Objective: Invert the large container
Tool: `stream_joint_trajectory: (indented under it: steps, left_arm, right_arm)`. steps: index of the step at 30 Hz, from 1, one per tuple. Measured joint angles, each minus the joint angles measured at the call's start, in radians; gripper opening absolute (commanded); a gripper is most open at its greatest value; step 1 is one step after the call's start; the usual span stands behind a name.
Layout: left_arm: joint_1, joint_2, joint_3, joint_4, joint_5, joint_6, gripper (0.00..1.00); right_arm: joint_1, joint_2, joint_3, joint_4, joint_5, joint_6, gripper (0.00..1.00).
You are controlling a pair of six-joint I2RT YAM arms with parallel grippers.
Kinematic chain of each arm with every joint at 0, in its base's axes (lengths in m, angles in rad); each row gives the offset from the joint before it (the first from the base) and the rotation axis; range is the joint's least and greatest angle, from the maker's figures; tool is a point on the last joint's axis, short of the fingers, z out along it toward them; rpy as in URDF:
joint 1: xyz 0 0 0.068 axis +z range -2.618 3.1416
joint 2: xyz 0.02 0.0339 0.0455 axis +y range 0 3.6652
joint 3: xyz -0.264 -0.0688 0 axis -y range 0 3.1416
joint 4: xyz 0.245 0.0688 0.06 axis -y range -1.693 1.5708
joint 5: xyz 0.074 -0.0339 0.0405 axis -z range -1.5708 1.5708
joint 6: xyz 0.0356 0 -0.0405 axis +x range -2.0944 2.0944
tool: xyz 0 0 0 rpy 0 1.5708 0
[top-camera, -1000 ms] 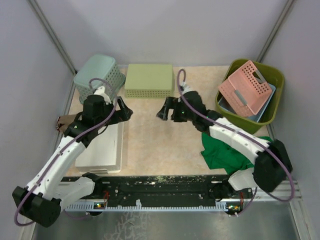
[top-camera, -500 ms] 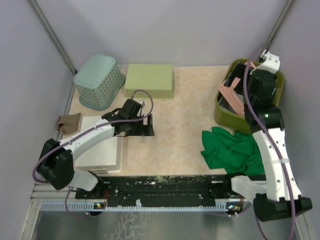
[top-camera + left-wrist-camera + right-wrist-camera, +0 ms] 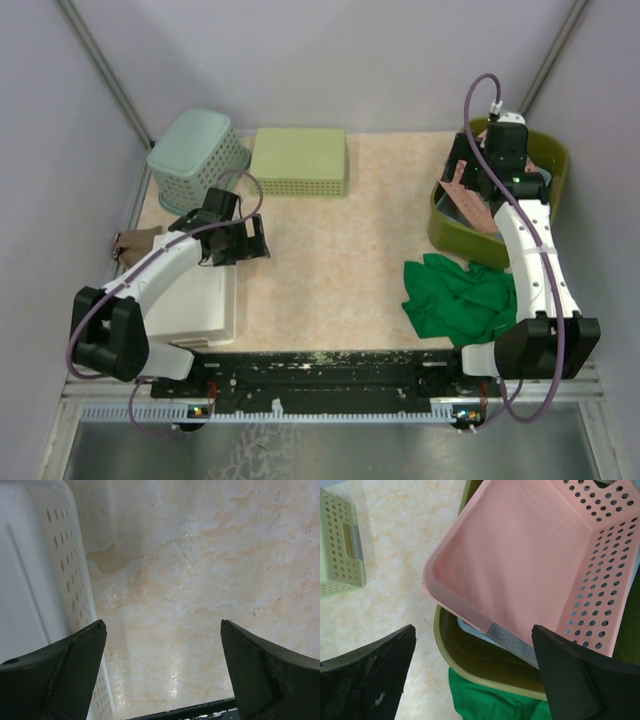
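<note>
The large container (image 3: pixel 443 226) is a dark olive-green tub standing open side up at the back right. A pink perforated basket (image 3: pixel 458 181) lies tilted inside it, over a grey-blue one (image 3: pixel 516 649). My right gripper (image 3: pixel 495 188) hovers above the tub and is open. In the right wrist view the right gripper (image 3: pixel 473 630) has the tub's near rim (image 3: pixel 490 684) and the pink basket (image 3: pixel 530 555) showing between its fingers, touching neither. My left gripper (image 3: pixel 255 240) is open over bare table beside the white basket (image 3: pixel 200 295). In the left wrist view the left gripper (image 3: pixel 163 623) holds nothing.
A green cloth (image 3: pixel 460 300) lies against the tub's front. An upturned teal basket (image 3: pixel 197 160) and a pale yellow-green basket (image 3: pixel 298 160) sit at the back left. A small brown object (image 3: pixel 135 243) lies by the left wall. Walls close in both sides.
The right arm swung from the table's middle to above the tub and its jaws widened. The left gripper moved out to the middle, then drew back left toward the white basket.
</note>
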Motion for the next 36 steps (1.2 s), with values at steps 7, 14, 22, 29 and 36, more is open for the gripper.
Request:
stream_joint_trajectory:
  steps: [7, 14, 22, 29, 36]
  left_arm:
    - [-0.111, -0.037, 0.071, -0.008, 0.013, 0.030, 1.00]
    - [-0.264, -0.073, 0.121, 0.009, 0.045, 0.032, 1.00]
    - [-0.280, -0.074, 0.112, 0.014, 0.050, 0.019, 1.00]
    - [-0.288, -0.093, 0.082, 0.014, 0.049, 0.006, 1.00]
    - [-0.289, -0.103, 0.082, 0.014, 0.044, 0.007, 1.00]
  right_arm:
    - [-0.007, 0.051, 0.058, 0.002, -0.033, 0.002, 0.94]
    - [-0.029, 0.176, 0.175, 0.005, -0.061, 0.060, 0.83]
    - [-0.083, 0.379, 0.343, -0.005, -0.079, 0.174, 0.45]
    - [-0.087, 0.435, 0.346, -0.043, -0.100, 0.222, 0.00]
    - [-0.089, 0.317, 0.348, -0.075, -0.081, 0.222, 0.00]
